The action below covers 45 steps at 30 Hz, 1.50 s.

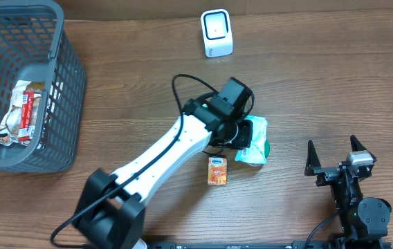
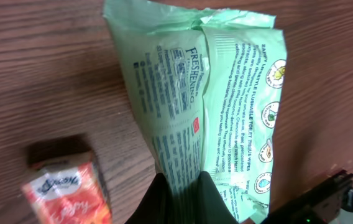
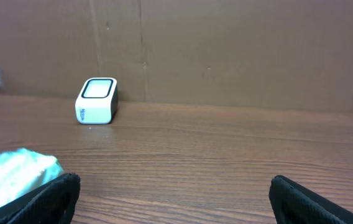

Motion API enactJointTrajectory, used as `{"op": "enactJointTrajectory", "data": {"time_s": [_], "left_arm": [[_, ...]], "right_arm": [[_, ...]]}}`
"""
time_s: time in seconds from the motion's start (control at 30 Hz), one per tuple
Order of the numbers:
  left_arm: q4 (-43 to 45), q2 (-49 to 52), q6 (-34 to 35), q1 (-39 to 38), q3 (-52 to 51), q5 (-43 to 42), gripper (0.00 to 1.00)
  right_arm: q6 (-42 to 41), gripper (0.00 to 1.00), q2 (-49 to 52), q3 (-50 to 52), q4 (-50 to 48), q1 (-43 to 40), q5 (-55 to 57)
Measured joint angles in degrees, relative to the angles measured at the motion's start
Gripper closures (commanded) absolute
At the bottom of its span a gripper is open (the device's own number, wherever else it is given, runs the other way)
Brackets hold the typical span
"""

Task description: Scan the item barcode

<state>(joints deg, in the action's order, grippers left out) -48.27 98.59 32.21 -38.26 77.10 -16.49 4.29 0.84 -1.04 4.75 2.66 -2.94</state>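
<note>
Left claw (image 2: 181,194) pinches wipes pack (image 2: 220,93) — apparently its edge.

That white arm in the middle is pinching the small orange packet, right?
No: the left gripper is pinching the green pack of toilet wipes, as the left wrist view shows. The small orange packet lies free beside it.

Overhead straight down, left wrist close over pack (image 2: 226,112), right wrist facing scanner (image 3: 97,101)
</note>
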Motion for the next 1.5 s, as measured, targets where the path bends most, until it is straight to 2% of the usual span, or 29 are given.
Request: {"op": "enactJointTrajectory", "data": {"time_s": [0.2,0.53,0.9,1.0,1.33,1.5], "left_arm": [[-3.67,-4.55,-1.33,1.6,0.0,0.55,0.96],[-7.89,-4.96,-2.38,4.39,0.0,10.32,0.96],[-7.67,-0.13,-2.21,-0.09,-0.15,13.09,0.96],[-8.37,0.44,-2.23,0.13,-0.24,14.69,0.93],[-11.43,0.33,-6.19,14.14,0.94,19.23,0.96],[-10.93,0.98,-7.41,15.85,-0.98,22.21,0.96]], "right_arm": [[0.02,0.0,0.0,0.0,-0.02,0.0,0.02],[0.02,0.0,0.0,0.0,0.0,0.0,0.0],[0.02,0.0,0.0,0.0,0.02,0.0,0.0],[0.02,0.0,0.0,0.0,0.04,0.0,0.0],[0.0,0.0,0.0,0.0,0.0,0.0,0.0],[0.02,0.0,0.0,0.0,0.0,0.0,0.04]]}}
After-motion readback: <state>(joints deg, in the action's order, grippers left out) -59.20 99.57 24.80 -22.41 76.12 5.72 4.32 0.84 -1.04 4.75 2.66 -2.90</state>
